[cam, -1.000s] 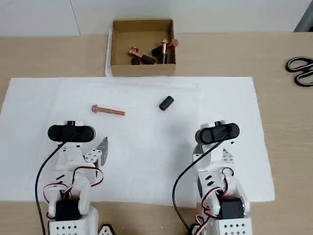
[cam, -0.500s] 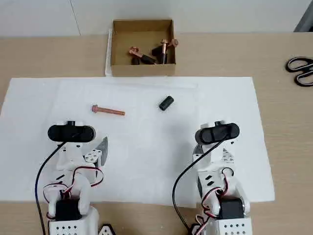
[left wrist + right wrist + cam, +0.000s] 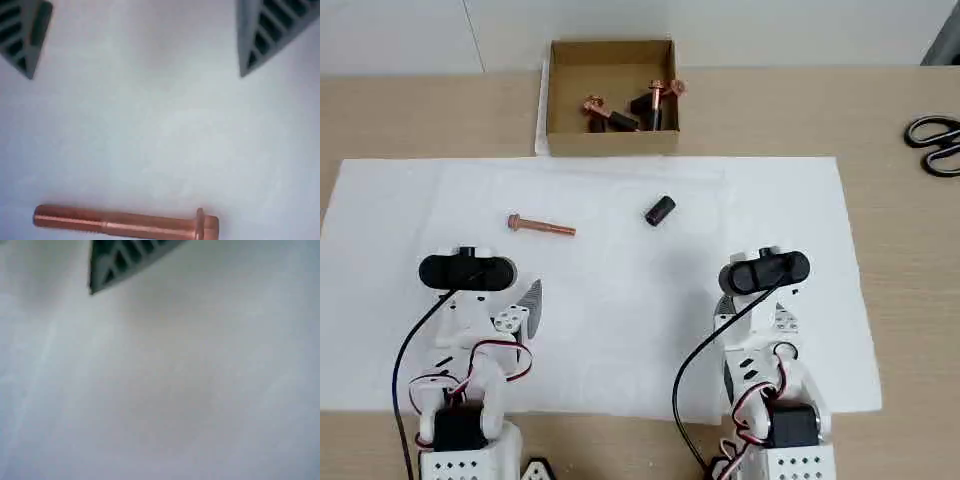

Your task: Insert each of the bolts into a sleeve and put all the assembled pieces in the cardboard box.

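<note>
A copper bolt [image 3: 540, 226] lies flat on the white paper, left of centre, just ahead of my left gripper [image 3: 510, 305]. In the left wrist view the bolt [image 3: 125, 225] lies crosswise beyond my left gripper [image 3: 135, 55], which is open with bare paper between its fingers. A short black sleeve [image 3: 660, 210] lies on the paper near the middle, ahead and to the left of my right gripper [image 3: 752, 300]. The cardboard box [image 3: 560, 100] stands at the back and holds several bolts seated in sleeves [image 3: 655, 103].
The white paper sheet [image 3: 620, 340] covers the work area on the wooden table [image 3: 410, 110]. Black scissors [image 3: 935, 145] lie at the far right edge, off the paper. Both arm bases stand at the front edge.
</note>
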